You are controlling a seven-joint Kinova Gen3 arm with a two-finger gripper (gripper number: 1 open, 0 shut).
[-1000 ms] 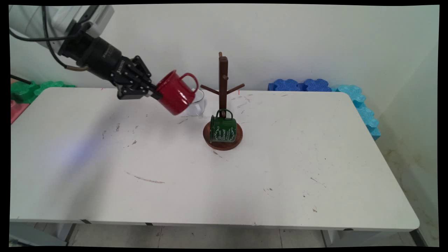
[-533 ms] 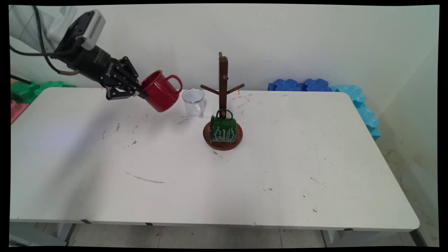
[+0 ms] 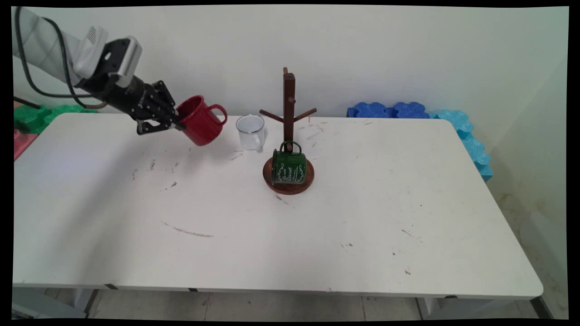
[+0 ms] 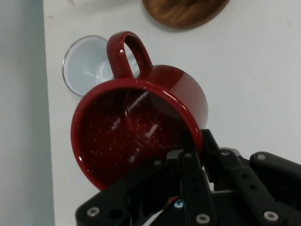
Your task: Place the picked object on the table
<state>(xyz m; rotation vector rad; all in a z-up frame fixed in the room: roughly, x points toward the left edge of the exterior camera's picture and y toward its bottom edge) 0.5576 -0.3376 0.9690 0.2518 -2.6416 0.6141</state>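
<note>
My gripper (image 3: 174, 123) is shut on the rim of a red mug (image 3: 199, 120), holding it tilted in the air above the table's back left. In the hand view the red mug (image 4: 141, 127) fills the middle, its handle pointing up, and my gripper (image 4: 190, 148) pinches its rim. A white mug (image 3: 250, 131) stands upright on the table to the right of the red one; the white mug (image 4: 87, 66) shows behind it in the hand view. Further right is a wooden mug tree (image 3: 288, 108) with a green mug (image 3: 288, 167) hanging low over its round base.
The white table (image 3: 272, 235) carries scuff marks. Blue foam blocks (image 3: 389, 110) lie along the wall at the back right, a lighter blue row (image 3: 471, 142) runs down the right edge, and green foam (image 3: 31, 115) lies at the back left.
The arm has drawn back to the left with the red mug, away from the mug tree, which uncovers the white mug. The mug stays gripped and tilted.
</note>
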